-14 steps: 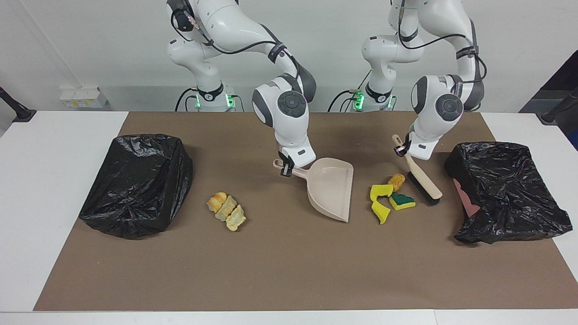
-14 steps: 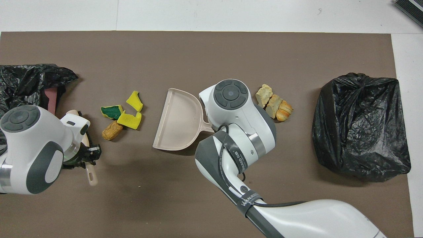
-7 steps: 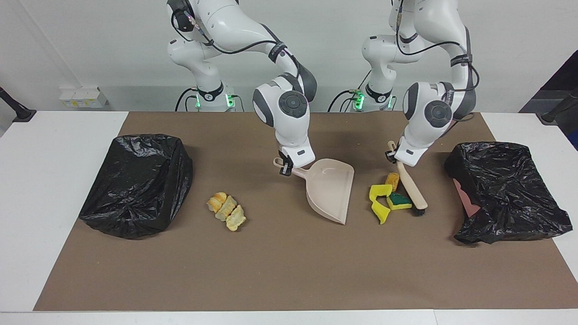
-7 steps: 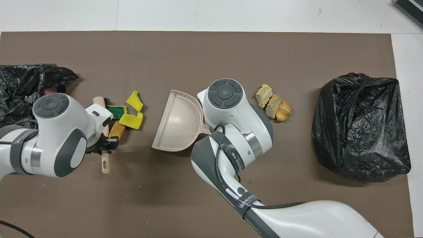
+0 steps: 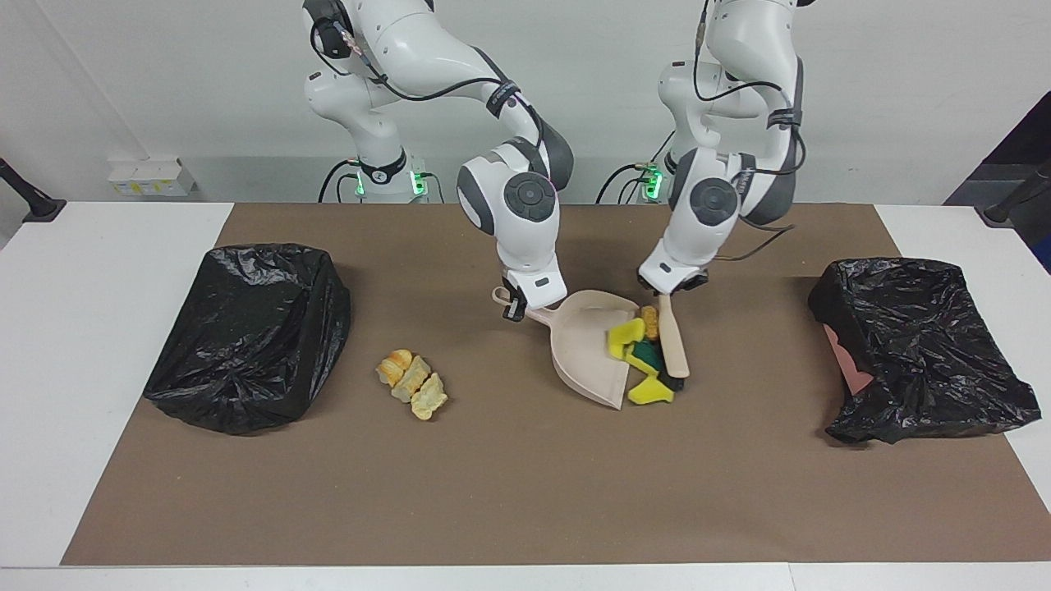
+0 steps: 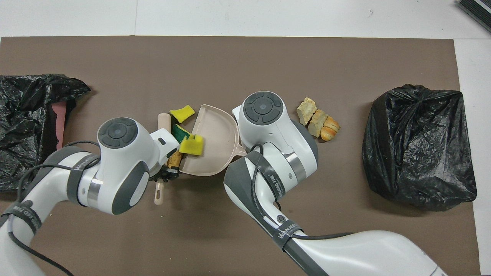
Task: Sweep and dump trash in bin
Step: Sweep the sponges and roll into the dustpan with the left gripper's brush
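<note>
Left gripper (image 5: 672, 289) was clamped on the handle of the brush (image 5: 674, 341), low over the middle of the desk (image 5: 525, 492), with the brush head pressed up against the open mouth of the dustpan (image 5: 587, 349). Right gripper (image 5: 517, 302) was closed on the dustpan handle, holding the pan on the brown mat (image 6: 245, 61) with its mouth toward the left arm's end. Step in hand looked like the sweep itself, mid-stroke. Going outward from the robots: the orange-brown lump (image 5: 650, 321) sat at the pan lip right by the brush handle, a yellow sponge piece (image 5: 626, 333) was partly over the lip, the green sponge piece (image 5: 649, 355) was wedged between brush and lip, and another yellow sponge piece (image 5: 650, 392) lay off the pan's corner, farthest out and not yet in. Three pale yellow-tan chunks (image 5: 412, 384) lay untouched, well apart toward the right arm's end, near the black bin bag (image 5: 246, 328); a second bin bag (image 5: 920, 345) sat at the left arm's end. Next move probably called for finishing the push so every scrap rode fully into the pan, likely angling the brush to catch the outer yellow piece, while the pan stayed braced against the shove; lifting it now would likely spill the pieces on the lip.
</note>
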Controlling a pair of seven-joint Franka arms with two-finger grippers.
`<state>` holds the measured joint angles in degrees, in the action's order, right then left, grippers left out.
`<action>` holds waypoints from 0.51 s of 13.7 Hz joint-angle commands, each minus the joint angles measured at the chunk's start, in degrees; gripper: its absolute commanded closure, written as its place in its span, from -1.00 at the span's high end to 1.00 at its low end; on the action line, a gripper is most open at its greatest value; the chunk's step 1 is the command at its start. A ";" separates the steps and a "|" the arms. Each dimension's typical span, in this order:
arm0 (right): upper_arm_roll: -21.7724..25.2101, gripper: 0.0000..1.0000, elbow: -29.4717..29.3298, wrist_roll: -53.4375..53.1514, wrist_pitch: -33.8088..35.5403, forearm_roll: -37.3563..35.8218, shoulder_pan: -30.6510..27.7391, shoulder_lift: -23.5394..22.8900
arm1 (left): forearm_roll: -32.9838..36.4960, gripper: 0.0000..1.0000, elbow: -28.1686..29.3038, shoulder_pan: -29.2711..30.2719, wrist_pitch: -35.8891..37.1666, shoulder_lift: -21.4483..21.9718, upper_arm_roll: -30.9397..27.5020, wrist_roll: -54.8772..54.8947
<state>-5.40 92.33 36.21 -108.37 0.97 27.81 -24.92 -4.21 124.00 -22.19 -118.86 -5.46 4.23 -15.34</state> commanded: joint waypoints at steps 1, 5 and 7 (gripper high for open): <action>-0.58 -1.00 1.71 -1.23 1.23 -0.62 -0.66 1.27 | -6.58 -1.00 -1.91 -4.09 -1.91 -0.96 -0.89 1.54; -0.58 -1.00 1.72 -1.23 1.06 -0.62 -0.66 1.36 | -7.48 -1.00 -7.00 -2.52 3.18 -0.79 -1.33 2.85; -0.58 -1.00 1.72 -1.32 1.15 -0.62 -0.66 1.36 | -7.66 -1.00 -12.70 1.60 9.84 -1.48 -1.24 4.52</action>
<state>-5.40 92.78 36.21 -108.11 0.96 27.79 -24.77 -10.66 117.26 -24.18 -115.41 -5.90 3.05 -13.63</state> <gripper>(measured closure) 0.670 0.731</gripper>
